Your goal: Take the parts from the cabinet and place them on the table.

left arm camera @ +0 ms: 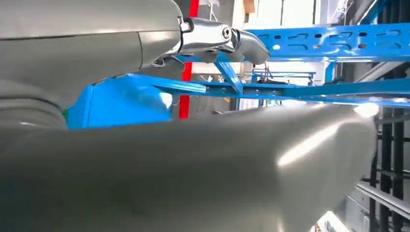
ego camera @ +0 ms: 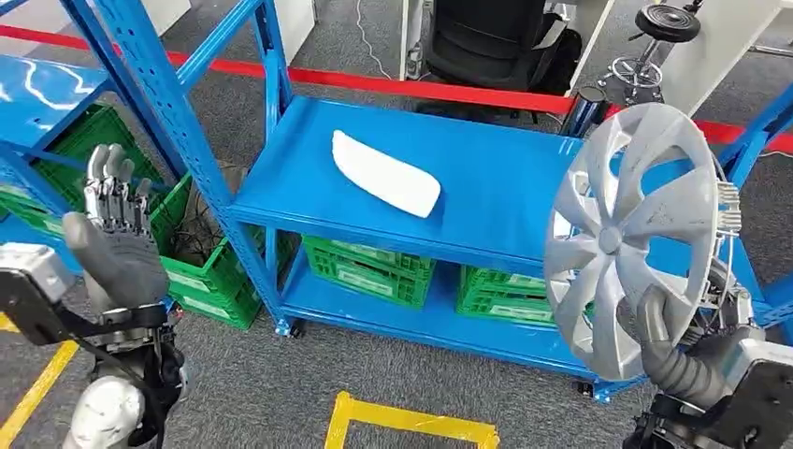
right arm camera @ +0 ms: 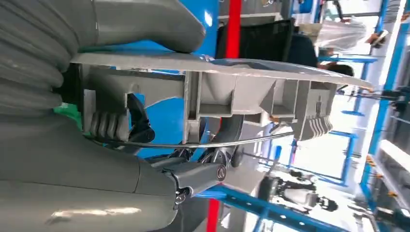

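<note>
Gripping the silver hubcap (ego camera: 631,238) upright by its rim, the right hand (ego camera: 687,351) clamps it beside the blue shelf (ego camera: 505,178); the left hand (ego camera: 117,234) hangs empty, fingers apart.

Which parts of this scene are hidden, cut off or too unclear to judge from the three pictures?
- Fingers of the right hand behind the silver plastic wheel cover: head view, hidden by the cover itself.
- Contents of the green plastic crates on the lower shelf: head view, covered by the blue metal shelf.
- Underside of the white curved plastic part: head view, it lies on that shelf.
- Fingers of the left hand: left wrist view, mostly blocked by the blurred grey thumb.
</note>
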`<action>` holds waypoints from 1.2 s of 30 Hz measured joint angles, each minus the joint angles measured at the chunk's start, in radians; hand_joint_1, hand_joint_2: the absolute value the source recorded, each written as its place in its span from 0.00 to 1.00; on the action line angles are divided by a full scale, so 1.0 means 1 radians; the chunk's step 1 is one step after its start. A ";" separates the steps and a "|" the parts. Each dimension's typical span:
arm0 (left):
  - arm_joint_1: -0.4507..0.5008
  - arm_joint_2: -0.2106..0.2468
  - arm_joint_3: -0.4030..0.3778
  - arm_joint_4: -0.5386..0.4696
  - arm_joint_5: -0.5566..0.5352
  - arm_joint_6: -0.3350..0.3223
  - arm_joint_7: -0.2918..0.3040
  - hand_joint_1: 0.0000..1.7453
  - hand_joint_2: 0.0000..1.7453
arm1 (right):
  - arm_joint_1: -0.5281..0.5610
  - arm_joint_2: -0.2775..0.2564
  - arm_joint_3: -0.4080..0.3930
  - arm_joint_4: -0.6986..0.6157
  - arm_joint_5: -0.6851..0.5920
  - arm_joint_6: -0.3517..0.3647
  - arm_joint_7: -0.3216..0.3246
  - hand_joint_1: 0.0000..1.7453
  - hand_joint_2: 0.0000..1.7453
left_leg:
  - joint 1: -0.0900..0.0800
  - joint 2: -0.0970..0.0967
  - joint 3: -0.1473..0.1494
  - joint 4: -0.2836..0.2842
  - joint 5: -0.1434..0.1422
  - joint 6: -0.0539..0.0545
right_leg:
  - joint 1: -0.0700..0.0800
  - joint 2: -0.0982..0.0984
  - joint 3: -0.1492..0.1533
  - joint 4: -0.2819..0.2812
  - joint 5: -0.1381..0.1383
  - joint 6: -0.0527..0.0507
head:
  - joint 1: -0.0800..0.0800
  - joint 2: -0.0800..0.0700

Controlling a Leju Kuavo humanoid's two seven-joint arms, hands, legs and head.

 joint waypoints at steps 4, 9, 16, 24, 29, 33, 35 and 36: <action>-0.011 0.000 0.000 0.001 0.011 -0.002 -0.010 0.00 0.00 | -0.014 -0.001 0.000 0.000 -0.002 0.000 0.009 1.00 1.00 | -0.006 0.000 -0.011 0.002 0.013 -0.011 | 0.011 0.000 0.164 -0.283 0.072 -0.031 | 0.007 0.000; -0.014 0.000 0.000 0.001 0.019 -0.007 -0.011 0.00 0.00 | -0.016 -0.003 0.000 -0.003 0.002 0.000 0.024 1.00 1.00 | -0.001 0.001 -0.017 -0.006 0.033 -0.039 | 0.013 -0.002 0.165 -0.307 0.101 -0.045 | 0.009 0.000; -0.011 0.005 0.003 0.005 0.031 -0.001 -0.023 0.00 0.00 | -0.018 -0.003 0.000 -0.003 0.029 0.000 0.056 1.00 1.00 | 0.004 0.001 -0.097 0.225 -0.087 -0.055 | 0.008 -0.003 0.125 -0.304 0.134 -0.055 | -0.029 0.000; -0.011 0.005 0.004 0.006 0.029 0.010 -0.030 0.00 0.00 | -0.017 -0.006 0.000 -0.011 0.037 0.000 0.095 1.00 1.00 | 0.004 0.000 0.038 -0.009 -0.021 -0.011 | 0.009 0.000 0.092 -0.275 0.144 -0.014 | -0.036 0.000; -0.009 0.005 0.004 0.006 0.028 0.011 -0.029 0.00 0.00 | -0.015 -0.010 0.000 -0.014 0.023 0.000 0.100 1.00 1.00 | 0.003 0.001 0.006 -0.009 0.002 -0.001 | 0.000 0.001 -0.021 0.017 -0.030 0.007 | -0.010 0.000; -0.009 0.005 0.004 0.007 0.028 0.011 -0.029 0.00 0.00 | -0.017 -0.011 0.000 -0.014 0.016 0.000 0.102 1.00 1.00 | 0.004 -0.002 -0.018 -0.004 0.019 -0.008 | -0.002 0.001 0.122 -0.193 0.066 -0.001 | 0.003 0.000; -0.010 0.005 0.004 0.006 0.027 0.011 -0.029 0.00 0.00 | -0.021 -0.012 0.000 -0.014 0.015 0.000 0.103 1.00 1.00 | -0.003 -0.002 -0.023 -0.002 0.026 -0.019 | 0.004 0.001 0.175 -0.290 0.062 -0.010 | 0.007 0.000; -0.010 0.005 0.004 0.006 0.027 0.011 -0.029 0.00 0.00 | -0.022 -0.012 0.000 -0.016 0.015 0.000 0.102 1.00 1.00 | 0.000 0.000 -0.027 -0.002 0.031 -0.026 | 0.006 0.003 0.178 -0.288 0.067 -0.016 | 0.005 0.000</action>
